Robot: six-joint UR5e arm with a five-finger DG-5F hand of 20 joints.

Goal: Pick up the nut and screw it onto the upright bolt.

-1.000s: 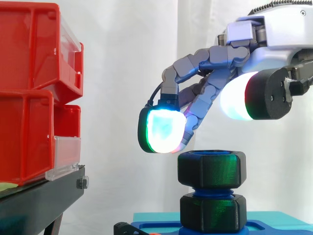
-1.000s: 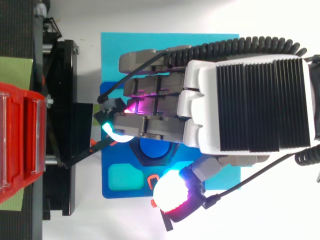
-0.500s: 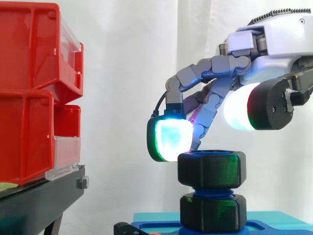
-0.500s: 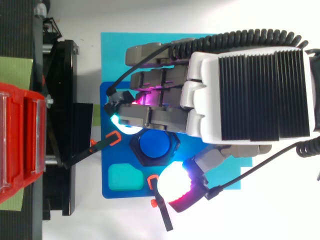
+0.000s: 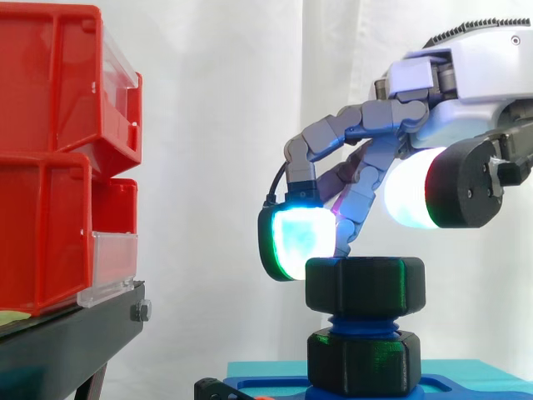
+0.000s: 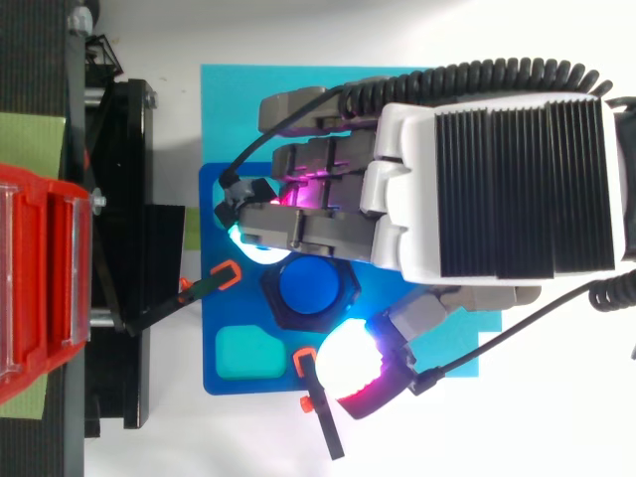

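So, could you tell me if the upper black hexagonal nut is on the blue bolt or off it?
On: the black hexagonal nut rings the blue bolt, whose thread shows beneath it.

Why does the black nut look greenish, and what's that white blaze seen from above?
Side view: the hand glows, and that light leaves a green sheen on the nut. Top view: its strongest glow, beside the nut, washes out to white with a magenta edge.

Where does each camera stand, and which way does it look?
Side view: beside the work, at about its height, looking level across at the black hexagonal plastic nut on the blue upright bolt; the hand is at the right.
Top view: above the work, looking straight down; the hand's back is at the right, over the blue base plate.
Shared: the same nut, bolt, hand and red plastic bins.
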